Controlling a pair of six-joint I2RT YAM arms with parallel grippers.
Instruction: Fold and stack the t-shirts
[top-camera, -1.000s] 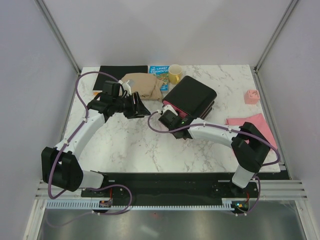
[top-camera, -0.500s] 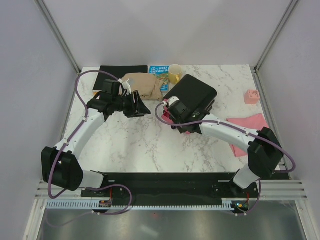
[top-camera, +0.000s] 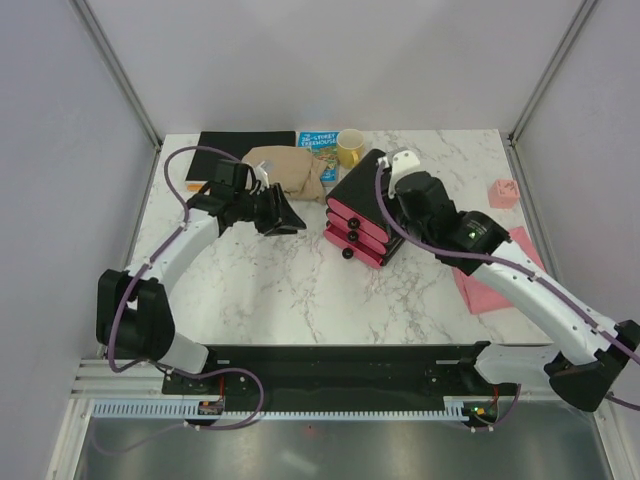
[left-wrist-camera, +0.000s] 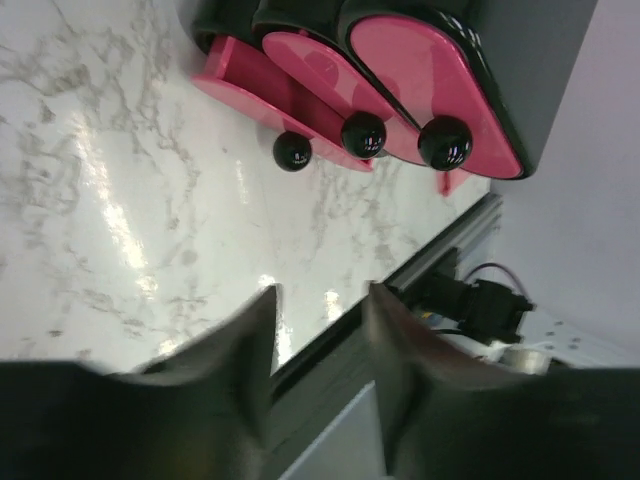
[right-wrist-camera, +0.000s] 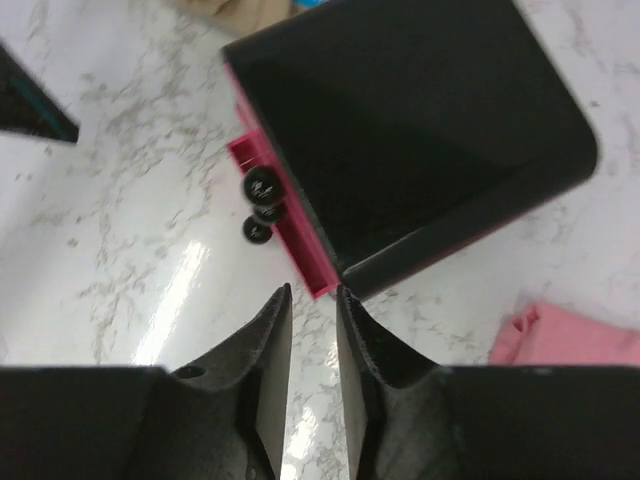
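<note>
Gaping, empty: left claw (left-wrist-camera: 320, 300) and right claw (right-wrist-camera: 312, 295); blue book's (top-camera: 318, 148) title legible.

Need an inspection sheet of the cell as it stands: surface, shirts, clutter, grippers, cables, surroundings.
Surface: white marble table, glare patches, no spills seen.
Job's things: tan t-shirt bunched at the far edge; pink t-shirt flat at the right edge, partly covered by the right arm; not stacked.
Clutter: drawer box, yellow mug, blue booklet, black mat, small pink block.
Grippers: left gripper open, empty, over the table; right gripper open, empty, over the drawer box.
Cables: purple cables on the arms; no snag seen.
Surroundings: grey walls, metal frame posts.
</note>
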